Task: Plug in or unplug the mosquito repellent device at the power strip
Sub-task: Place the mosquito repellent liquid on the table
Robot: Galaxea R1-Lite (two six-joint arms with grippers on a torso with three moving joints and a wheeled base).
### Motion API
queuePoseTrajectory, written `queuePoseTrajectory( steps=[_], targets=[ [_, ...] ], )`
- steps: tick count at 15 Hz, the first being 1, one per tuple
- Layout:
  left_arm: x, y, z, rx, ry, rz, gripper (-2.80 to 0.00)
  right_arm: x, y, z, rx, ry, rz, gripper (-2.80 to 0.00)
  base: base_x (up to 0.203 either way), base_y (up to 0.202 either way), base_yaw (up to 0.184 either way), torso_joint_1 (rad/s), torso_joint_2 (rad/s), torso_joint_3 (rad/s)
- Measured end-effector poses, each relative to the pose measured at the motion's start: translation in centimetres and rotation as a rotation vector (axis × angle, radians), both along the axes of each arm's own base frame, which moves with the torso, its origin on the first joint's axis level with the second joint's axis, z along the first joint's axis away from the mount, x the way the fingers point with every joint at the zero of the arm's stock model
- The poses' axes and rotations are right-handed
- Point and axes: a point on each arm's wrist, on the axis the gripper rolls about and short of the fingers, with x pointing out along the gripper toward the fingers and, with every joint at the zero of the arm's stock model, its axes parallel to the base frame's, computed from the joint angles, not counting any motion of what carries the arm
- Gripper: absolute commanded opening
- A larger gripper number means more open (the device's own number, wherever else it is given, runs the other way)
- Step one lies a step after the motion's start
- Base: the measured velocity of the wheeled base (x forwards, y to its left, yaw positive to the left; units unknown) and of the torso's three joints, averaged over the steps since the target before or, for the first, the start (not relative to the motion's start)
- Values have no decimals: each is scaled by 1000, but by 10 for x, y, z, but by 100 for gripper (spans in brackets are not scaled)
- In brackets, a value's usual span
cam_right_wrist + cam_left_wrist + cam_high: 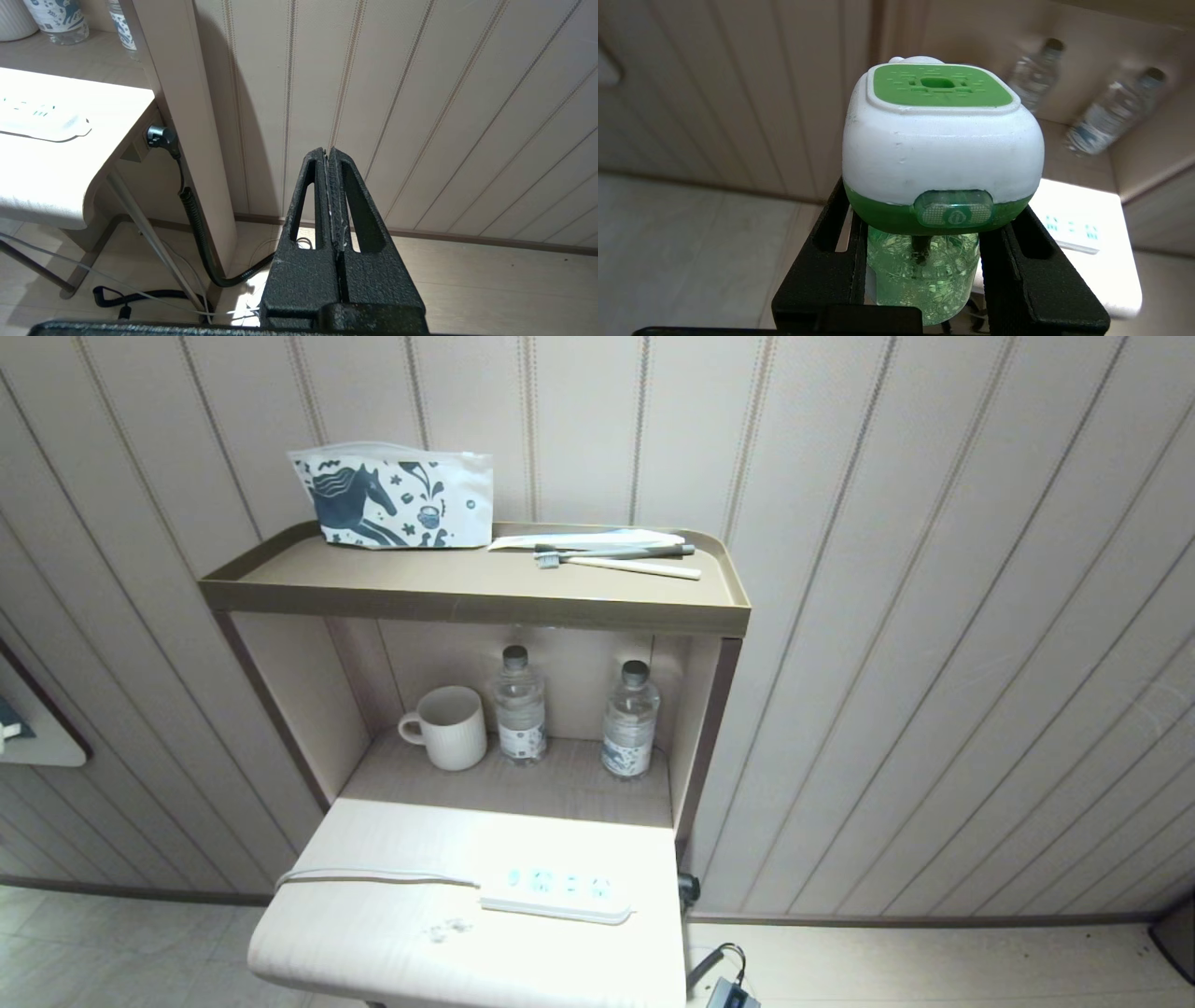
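My left gripper (924, 228) is shut on the mosquito repellent device (942, 144). The device has a white and green head and a clear green liquid bottle (922, 275), and my black fingers (831, 242) clamp the bottle from both sides. I hold it in the air off the table's side, away from the power strip (1073, 231). The power strip (557, 891) lies flat on the white table (392, 933) with nothing plugged in, its cord running to the left. My right gripper (328, 156) is shut and empty, beside the table near the wall. Neither arm shows in the head view.
Two water bottles (520, 707) (631, 720) and a white mug (450, 727) stand in the niche behind the table. A pouch (397, 497) and toothbrushes (616, 558) lie on the top shelf. A black plug with a ribbed cable (161, 136) hangs at the table's right edge.
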Motion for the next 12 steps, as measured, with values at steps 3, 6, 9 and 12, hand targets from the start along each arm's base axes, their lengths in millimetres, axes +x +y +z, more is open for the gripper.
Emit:
queuePoseTrajectory(
  steps=[3,6,9,12],
  targets=[
    [4,-3,0,52,-6,-66,-280,0,0,-1,1,-1,-1,-280,0,0,0,0,0,0],
    [5,-4,-5,65,13,-76,-280,0,0,-1,2,0,-1,-280,0,0,0,0,0,0],
    [3,-5,-10,71,30,-152,-280,0,0,-2,2,1,-1,-280,0,0,0,0,0,0],
    [1,-4,-14,139,25,-162,-280,0,0,-2,2,1,-1,-280,0,0,0,0,0,0]
  ],
)
